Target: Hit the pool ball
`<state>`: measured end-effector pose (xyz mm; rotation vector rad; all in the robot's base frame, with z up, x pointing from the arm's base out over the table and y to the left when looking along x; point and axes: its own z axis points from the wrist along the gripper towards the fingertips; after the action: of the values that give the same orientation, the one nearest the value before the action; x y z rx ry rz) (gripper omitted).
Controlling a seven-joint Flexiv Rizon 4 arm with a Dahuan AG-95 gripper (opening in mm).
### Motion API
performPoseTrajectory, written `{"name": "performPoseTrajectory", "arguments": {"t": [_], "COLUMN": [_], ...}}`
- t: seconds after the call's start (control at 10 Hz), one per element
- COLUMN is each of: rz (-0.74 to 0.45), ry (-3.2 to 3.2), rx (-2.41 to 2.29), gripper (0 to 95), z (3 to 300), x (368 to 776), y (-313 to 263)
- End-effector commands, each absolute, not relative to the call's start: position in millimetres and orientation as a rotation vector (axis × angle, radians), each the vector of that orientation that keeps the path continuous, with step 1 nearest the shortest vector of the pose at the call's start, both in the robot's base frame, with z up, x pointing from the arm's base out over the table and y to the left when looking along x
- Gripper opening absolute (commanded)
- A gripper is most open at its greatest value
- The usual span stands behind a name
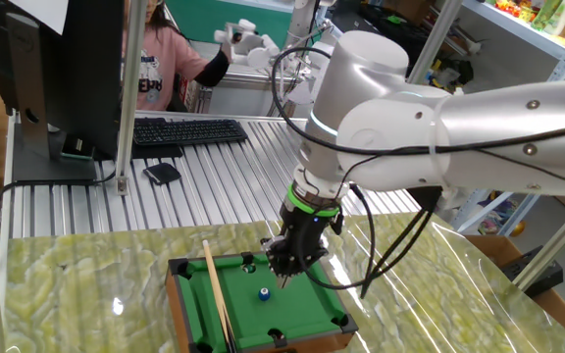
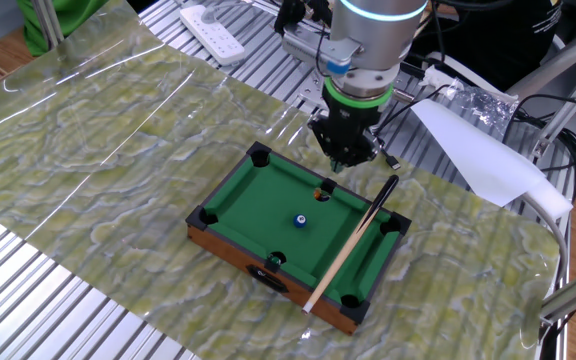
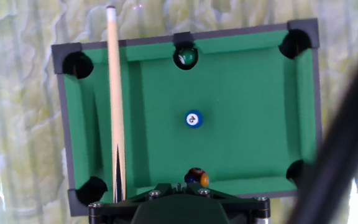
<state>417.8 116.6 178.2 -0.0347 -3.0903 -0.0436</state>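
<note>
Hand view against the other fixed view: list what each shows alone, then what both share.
Both views show a green ball sitting in a side pocket. Only the other fixed view shows the shut gripper over the table's far rail, a power strip and a white sheet. Both show the pool table, the blue pool ball, the cue stick and a multicoloured ball by the rail.

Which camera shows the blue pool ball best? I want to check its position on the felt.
The hand view: the pool ball sits near mid-felt, seen from straight above, its pale spot clear. Both fixed views show it small and slanted, though unobstructed.
</note>
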Motion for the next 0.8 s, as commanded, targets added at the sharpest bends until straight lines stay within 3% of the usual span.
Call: {"name": "performPoseTrajectory", "arguments": {"t": [0.1,0.8], "rz": [-0.044,-0.066], "ry": [-3.064,-3.069], "rx": [0.042,0.047], "gripper": [0.0,0.0], "z": [177.7,177.7], "x": [419.3,419.3], "y": [117.2,117.2]}}
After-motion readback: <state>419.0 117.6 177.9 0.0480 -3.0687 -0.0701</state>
